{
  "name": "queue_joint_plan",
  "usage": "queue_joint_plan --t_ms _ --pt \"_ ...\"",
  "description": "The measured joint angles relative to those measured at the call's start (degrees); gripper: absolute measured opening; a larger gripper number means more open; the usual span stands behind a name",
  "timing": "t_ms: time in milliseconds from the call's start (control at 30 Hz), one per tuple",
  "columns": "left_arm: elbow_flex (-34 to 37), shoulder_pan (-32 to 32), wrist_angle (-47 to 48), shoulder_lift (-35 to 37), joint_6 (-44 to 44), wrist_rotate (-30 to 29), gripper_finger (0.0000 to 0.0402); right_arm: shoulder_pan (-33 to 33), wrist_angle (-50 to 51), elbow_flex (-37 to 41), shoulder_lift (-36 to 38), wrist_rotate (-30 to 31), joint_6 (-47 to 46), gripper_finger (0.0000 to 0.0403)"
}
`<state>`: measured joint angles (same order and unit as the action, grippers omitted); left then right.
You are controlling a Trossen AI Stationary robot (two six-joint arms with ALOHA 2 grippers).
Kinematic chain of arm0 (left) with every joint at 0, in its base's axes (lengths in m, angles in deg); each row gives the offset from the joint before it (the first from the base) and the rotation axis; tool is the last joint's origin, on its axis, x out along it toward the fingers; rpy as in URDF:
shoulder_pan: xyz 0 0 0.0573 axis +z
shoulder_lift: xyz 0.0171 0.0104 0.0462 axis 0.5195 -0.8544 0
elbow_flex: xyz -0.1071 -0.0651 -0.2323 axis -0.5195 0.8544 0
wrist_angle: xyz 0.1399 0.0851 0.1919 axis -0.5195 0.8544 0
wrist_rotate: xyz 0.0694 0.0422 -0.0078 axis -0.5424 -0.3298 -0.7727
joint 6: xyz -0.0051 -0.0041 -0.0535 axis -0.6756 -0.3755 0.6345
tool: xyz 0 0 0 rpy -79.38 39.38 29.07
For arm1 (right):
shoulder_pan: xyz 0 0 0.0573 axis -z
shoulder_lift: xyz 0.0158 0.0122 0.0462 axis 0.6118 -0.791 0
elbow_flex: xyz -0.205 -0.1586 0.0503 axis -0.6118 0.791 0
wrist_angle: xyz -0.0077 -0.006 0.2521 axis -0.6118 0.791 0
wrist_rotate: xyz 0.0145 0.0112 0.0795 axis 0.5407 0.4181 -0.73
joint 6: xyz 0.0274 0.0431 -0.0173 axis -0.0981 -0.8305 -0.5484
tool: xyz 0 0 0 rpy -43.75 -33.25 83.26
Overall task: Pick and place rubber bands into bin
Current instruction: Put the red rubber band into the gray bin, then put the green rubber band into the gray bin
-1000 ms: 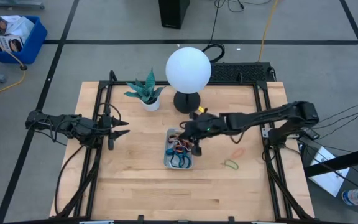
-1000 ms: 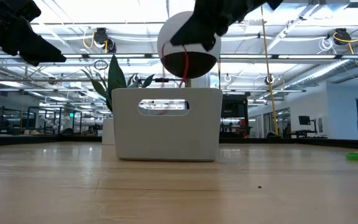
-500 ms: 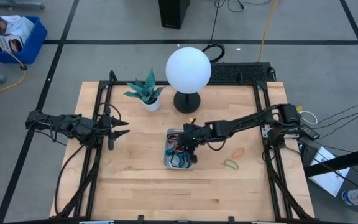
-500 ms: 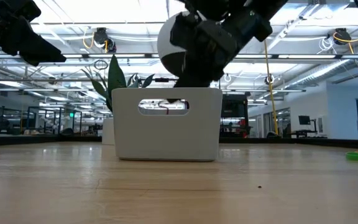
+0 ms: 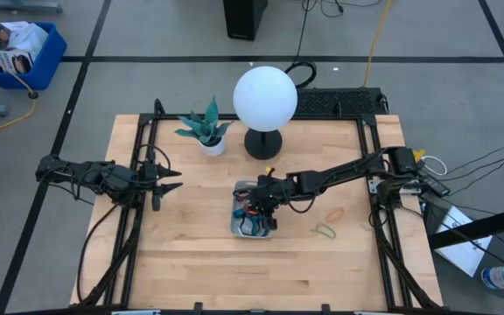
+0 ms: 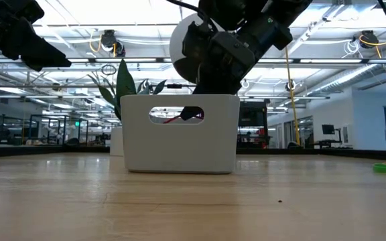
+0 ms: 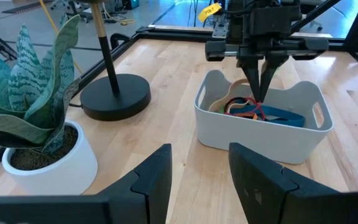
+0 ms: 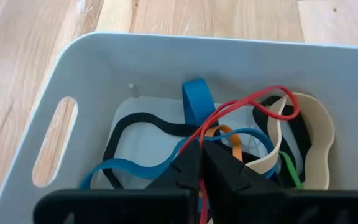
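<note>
A small white bin (image 5: 237, 229) with handle cut-outs stands mid-table and holds several rubber bands in black, blue, orange, cream and green (image 8: 142, 121). My right gripper (image 8: 201, 163) reaches down into the bin (image 7: 253, 134), shut on a thin red rubber band (image 8: 253, 96). Its fingertips show through the cut-out in the low view (image 6: 193, 114). My left gripper (image 5: 171, 179) waits open and empty at the table's left. A green band (image 5: 325, 231) and an orange band (image 5: 335, 213) lie flat on the table right of the bin. My right gripper pinches the red band's strand (image 8: 205, 142) between its two fingertips. The fingers (image 7: 258, 87) come from above, pointing down into the bin. The rest of the loop (image 8: 278, 93) lies slack over the other bands in the bin.
A white globe lamp (image 5: 265, 96) on a black base (image 5: 263, 143) and a potted plant (image 5: 206, 129) stand behind the bin. Black rails (image 5: 143, 166) run along the table's left and right sides. A blue crate (image 5: 20, 52) sits on the floor, off the table.
My right gripper has gone down into the bin, a little toward the table's left and near edges, staying shut on the red band. The band, which hung above the bin's rim, now lies inside it.
</note>
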<state>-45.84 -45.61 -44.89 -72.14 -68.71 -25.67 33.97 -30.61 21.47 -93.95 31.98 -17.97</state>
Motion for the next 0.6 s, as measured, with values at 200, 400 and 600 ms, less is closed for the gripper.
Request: queue_joint_plan --t_ms 200,400,600 --pt "0.0 0.0 0.0 0.0 0.0 0.0 0.0166 0.0 0.0 0.0 0.0 0.0 0.1 0.0023" --pt "0.0 0.0 0.0 0.0 0.1 0.0 0.0166 -0.1 -0.1 0.0 0.0 0.1 3.1 0.0053" --pt "0.0 0.0 0.0 0.0 0.1 0.0 0.0166 0.0 0.4 0.1 0.9 0.1 2.0 0.0105"
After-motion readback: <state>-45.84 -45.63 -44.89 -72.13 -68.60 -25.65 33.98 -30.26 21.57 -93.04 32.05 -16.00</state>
